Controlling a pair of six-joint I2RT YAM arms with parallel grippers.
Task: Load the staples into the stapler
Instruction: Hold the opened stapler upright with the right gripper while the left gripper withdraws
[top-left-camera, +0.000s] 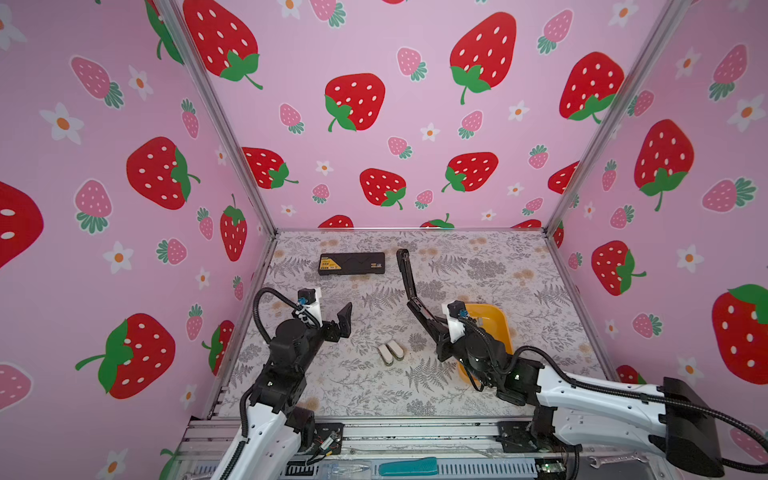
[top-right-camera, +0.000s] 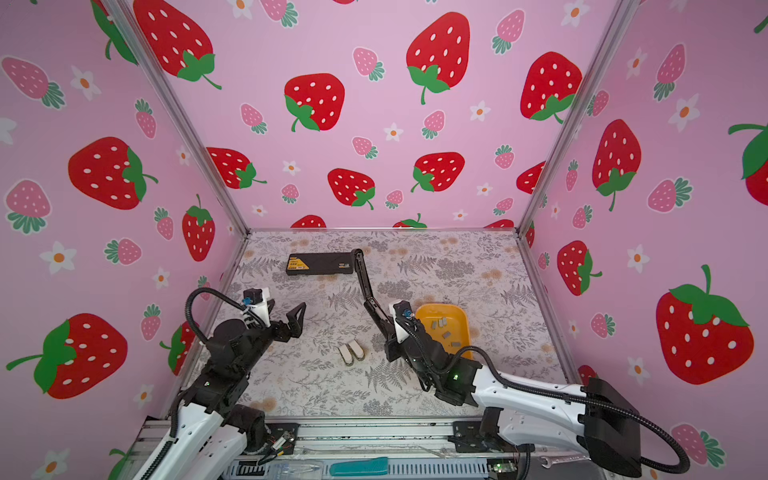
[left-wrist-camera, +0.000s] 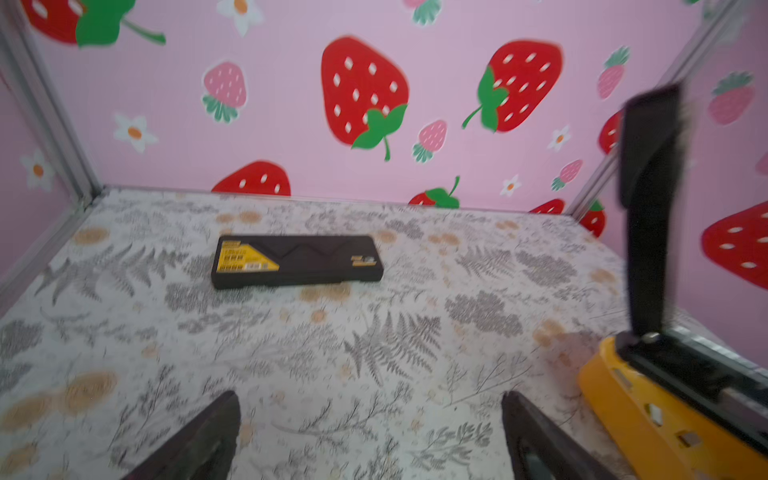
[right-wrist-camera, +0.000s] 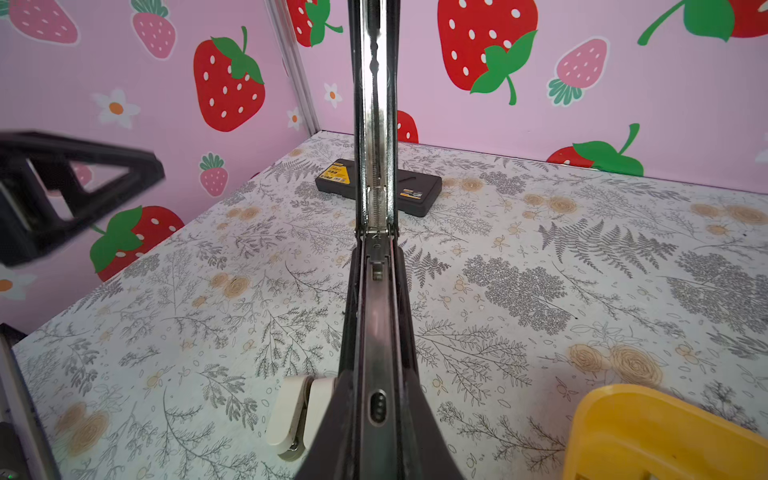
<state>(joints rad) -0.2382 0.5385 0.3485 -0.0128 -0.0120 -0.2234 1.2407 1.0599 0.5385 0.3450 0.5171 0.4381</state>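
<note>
Right hand (top-left-camera: 432, 324) is clamped on the open stapler (right-wrist-camera: 376, 291); left hand (left-wrist-camera: 370, 401) is spread wide, empty. I'd pinch one of the staples (top-right-camera: 441, 323) by its long edges, level.

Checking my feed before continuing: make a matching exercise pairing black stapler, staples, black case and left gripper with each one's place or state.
1 black stapler
2 staples
3 black case
4 left gripper

A in the yellow tray
B open, empty
C lying flat at the far end
D hinged open, held by the right gripper

Pairs: 1-D; 2-A; 3-C; 4-B
</note>
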